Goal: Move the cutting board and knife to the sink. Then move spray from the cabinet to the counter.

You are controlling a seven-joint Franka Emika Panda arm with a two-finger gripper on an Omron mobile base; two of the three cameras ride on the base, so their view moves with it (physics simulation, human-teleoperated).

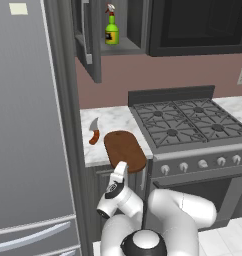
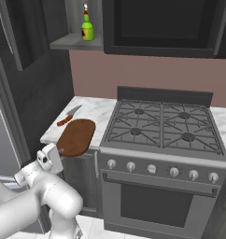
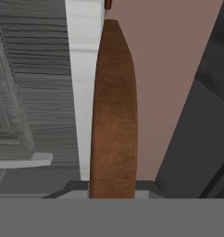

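**gripper clamped on the near end of the cutting board**

your open cabinet holds one thing on its shelf: the spray, standing upright, lime-green with a black label and a red-and-white nozzle. its door hangs swung out to the left. from the right base view you see the same bottle alone on that shelf, above the left end of the counter.

on that counter, between the fridge and the gas stove, lies the cutting board. it lies flat, its long axis running toward you, and its near end sticks out past the counter's front edge. the knife lies just behind and to the left of the board, blade toward the wall, orange-red handle toward you; whether it touches the board you cannot tell from these angles.

your gripper sits at the board's overhanging near end, fingers closed on that edge. in the hand view the board runs straight away from the fingertips, edge-on and centred, with a sliver of the knife's handle at its far tip. the arm reaches in low, in front of the base cabinet.
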